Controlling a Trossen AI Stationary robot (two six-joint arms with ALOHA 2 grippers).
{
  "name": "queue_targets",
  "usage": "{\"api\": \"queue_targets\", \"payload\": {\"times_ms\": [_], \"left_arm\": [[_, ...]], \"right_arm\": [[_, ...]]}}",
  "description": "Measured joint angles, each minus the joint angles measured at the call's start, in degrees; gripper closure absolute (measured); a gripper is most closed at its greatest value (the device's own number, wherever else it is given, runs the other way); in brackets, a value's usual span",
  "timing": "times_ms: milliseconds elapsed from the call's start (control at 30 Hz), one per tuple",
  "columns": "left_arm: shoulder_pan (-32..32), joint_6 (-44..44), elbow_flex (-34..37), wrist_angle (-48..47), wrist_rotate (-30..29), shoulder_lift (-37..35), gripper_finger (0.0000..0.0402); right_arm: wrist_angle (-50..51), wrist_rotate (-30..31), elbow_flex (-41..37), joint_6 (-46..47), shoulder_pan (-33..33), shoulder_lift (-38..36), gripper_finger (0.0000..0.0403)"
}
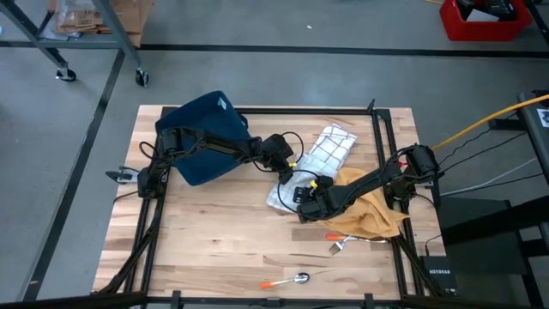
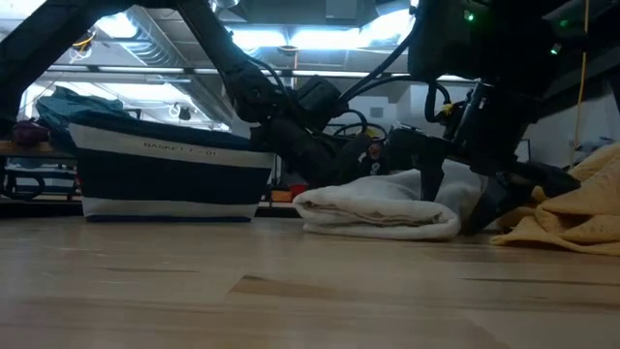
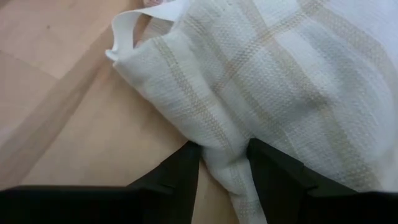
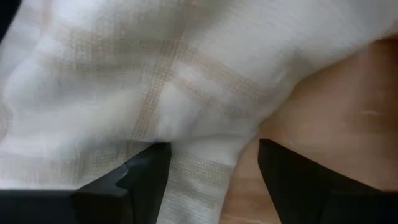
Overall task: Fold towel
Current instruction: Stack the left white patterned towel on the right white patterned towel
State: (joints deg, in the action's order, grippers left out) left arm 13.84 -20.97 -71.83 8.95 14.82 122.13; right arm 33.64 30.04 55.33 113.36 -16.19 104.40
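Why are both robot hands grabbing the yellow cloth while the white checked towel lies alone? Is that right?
Not quite. Both hands are closing on the white checked towel, not the yellow cloth, which lies beside it. The wrist views show the left hand and the right hand with white towel between their fingers.

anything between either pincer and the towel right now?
Nothing visible. The left pincer already has a fold of the white checked towel between its fingers, and the right pincer has the towel's edge between its own. The yellow cloth lies beside the towel, under the right arm.
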Motion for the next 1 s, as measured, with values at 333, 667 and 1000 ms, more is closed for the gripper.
{"api": "queue_targets", "payload": {"times_ms": [333, 667, 1000], "left_arm": [[-0.06, -0.11, -0.38, 0.64, 3.48, -0.02, 0.0379], [-0.01, -0.61, -2.31, 0.79, 3.61, -0.02, 0.0397], [0.05, -1.97, -4.15, 0.25, 9.86, -0.64, 0.0399]], "right_arm": [[-1.58, 1.37, -0.13, -1.38, 0.15, 0.26, 0.0304], [-2.96, 1.92, 0.10, -4.24, 0.22, 0.26, 0.0372], [6.04, 4.43, 6.21, -5.82, 0.09, 0.26, 0.0387]]}}
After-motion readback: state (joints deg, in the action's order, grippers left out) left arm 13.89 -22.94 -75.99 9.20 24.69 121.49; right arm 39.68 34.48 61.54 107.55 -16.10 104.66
